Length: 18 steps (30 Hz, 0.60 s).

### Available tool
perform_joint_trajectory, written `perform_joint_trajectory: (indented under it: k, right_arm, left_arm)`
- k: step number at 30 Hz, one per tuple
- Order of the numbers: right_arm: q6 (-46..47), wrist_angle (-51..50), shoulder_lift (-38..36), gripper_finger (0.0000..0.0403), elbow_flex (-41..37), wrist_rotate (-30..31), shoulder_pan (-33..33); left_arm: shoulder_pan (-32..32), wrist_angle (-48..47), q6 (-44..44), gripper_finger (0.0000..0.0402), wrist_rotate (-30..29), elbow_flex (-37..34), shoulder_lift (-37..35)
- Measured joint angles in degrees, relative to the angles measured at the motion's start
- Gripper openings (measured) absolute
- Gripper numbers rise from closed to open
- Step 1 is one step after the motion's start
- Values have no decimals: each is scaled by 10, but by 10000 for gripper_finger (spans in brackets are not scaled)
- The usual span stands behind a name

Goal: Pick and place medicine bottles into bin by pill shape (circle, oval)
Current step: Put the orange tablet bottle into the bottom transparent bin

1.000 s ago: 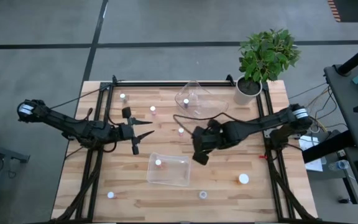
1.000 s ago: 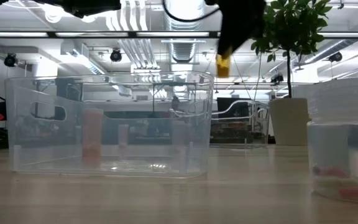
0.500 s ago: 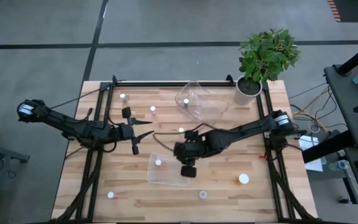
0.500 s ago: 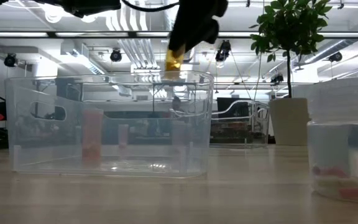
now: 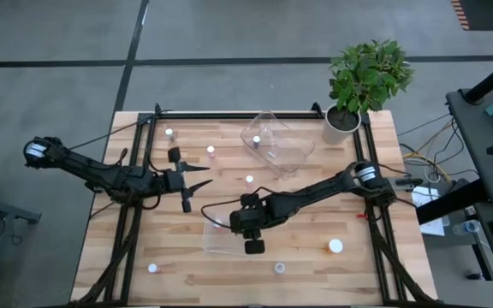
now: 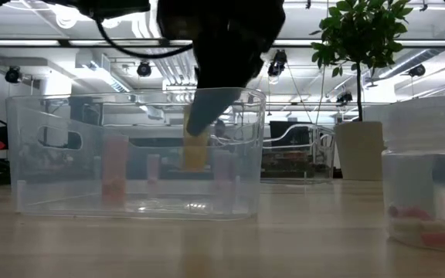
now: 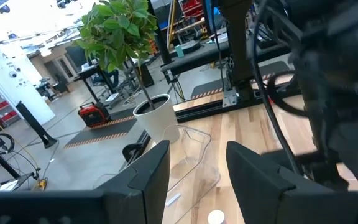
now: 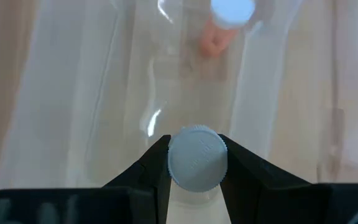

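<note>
My right gripper (image 5: 246, 226) is shut on the larger orange bottle (image 6: 196, 147) and reaches down into the near clear bin (image 5: 226, 243). A small pinkish bottle with a white cap (image 5: 218, 224) stands in that bin; it also shows in the right wrist view (image 8: 229, 15). My left gripper (image 5: 202, 176) is open and empty left of the table's middle. Other small white-capped bottles stand on the table, one at the far left (image 5: 169, 133), one near the middle (image 5: 249, 180) and one at the near right (image 5: 335, 246). My right gripper pinches the orange bottle's white cap (image 8: 196, 159) by its rim between its two fingers. The fingers come from above, pointing down. The bottle hangs below them, slightly tilted, inside the near bin and clear of its floor (image 6: 168, 207).
A second clear bin (image 5: 279, 144) stands tilted at the far middle with a bottle (image 5: 256, 139) in it. A potted plant (image 5: 362, 81) stands at the far right corner. More bottles stand at the near edge (image 5: 279, 268) (image 5: 152, 268). One clear bottle (image 6: 425, 189) stands close to the low camera.
My right gripper has gone toward the table's left and near edges with the orange bottle, over the near bin, and then down, so that the bottle now hangs inside the bin's walls. It has stayed shut on the bottle.
</note>
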Motion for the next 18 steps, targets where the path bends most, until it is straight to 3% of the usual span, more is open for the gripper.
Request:
perform_joint_trajectory:
  k: [18]
  right_arm:
    - [-34, 8, 36, 109, 0, 7, 0]
  left_arm:
    - [0, 0, 0, 143, 0, 0, 0]
